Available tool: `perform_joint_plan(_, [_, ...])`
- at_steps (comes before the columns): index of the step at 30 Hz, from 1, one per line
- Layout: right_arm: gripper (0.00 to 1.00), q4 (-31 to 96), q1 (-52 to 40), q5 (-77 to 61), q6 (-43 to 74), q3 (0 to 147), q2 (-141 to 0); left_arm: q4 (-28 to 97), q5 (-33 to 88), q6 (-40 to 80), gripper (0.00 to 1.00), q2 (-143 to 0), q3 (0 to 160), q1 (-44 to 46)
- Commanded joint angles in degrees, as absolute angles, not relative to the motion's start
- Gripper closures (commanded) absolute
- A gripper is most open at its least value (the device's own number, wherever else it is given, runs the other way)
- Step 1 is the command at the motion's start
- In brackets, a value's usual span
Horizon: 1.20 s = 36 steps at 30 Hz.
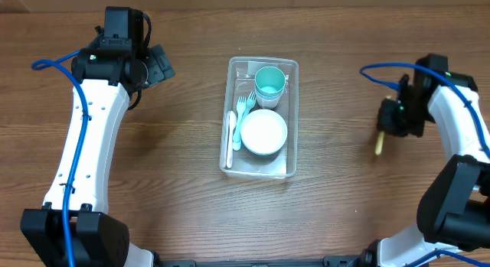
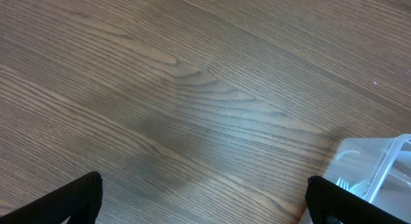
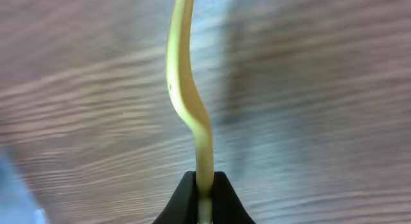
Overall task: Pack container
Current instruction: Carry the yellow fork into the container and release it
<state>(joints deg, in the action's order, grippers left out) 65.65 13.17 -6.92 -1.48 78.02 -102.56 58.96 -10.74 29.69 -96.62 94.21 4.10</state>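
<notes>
Risk: right gripper (image 3: 204,185) pinches the yellow utensil (image 3: 186,89) near its middle; we judge it may swivel and miss the container (image 1: 239,74).

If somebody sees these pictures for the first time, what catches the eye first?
The clear container at the middle of the table, holding a white bowl, a teal bowl and a teal fork. Then the right claw, to its right, shut on a yellow utensil.
</notes>
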Motion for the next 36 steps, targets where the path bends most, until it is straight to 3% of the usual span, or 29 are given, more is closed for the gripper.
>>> perform_joint_plan(1, [0.96, 66.6, 6.8, -9.7, 2.4, 82.0, -99.0, 58.9, -10.9, 30.3, 0.0, -96.2, 94.8, 4.1])
perform_joint_plan(7, [0.96, 65.8, -8.8, -12.3, 10.2, 83.7, -93.6, 58.9, -10.9, 30.3, 0.0, -96.2, 94.8, 4.1])
perform_joint_plan(16, [0.96, 53.0, -30.0, -6.6, 18.6, 83.6, -93.7, 58.9, -10.9, 30.3, 0.0, -96.2, 94.8, 4.1])
perform_joint_plan(24, [0.96, 43.9, -37.7, -4.1, 23.7, 83.6, -102.6, 58.9, -10.9, 30.3, 0.0, -96.2, 94.8, 4.1])
perform_joint_plan(31, [0.96, 42.5, -38.3, -4.8, 24.1, 83.5, -104.6, 58.9, -10.9, 30.3, 0.0, -96.2, 94.8, 4.1])
perform_joint_plan(32, [0.91, 42.5, -38.3, -4.8, 24.1, 83.5, -104.6, 58.9, -10.9, 30.3, 0.0, -96.2, 94.8, 4.1])
perform_joint_plan(33, [0.65, 42.5, -38.3, -4.8, 24.1, 83.5, -104.6, 58.9, -10.9, 30.3, 0.0, -96.2, 94.8, 4.1])
perform_joint_plan(34, [0.01, 42.5, -38.3, -4.8, 24.1, 83.5, -104.6, 58.9, -10.9, 30.3, 0.0, -96.2, 94.8, 4.1])
perform_joint_plan(36, [0.0, 42.5, -38.3, -5.1, 24.0, 83.5, -104.6, 58.9, -10.9, 30.3, 0.0, -96.2, 94.8, 4.1])
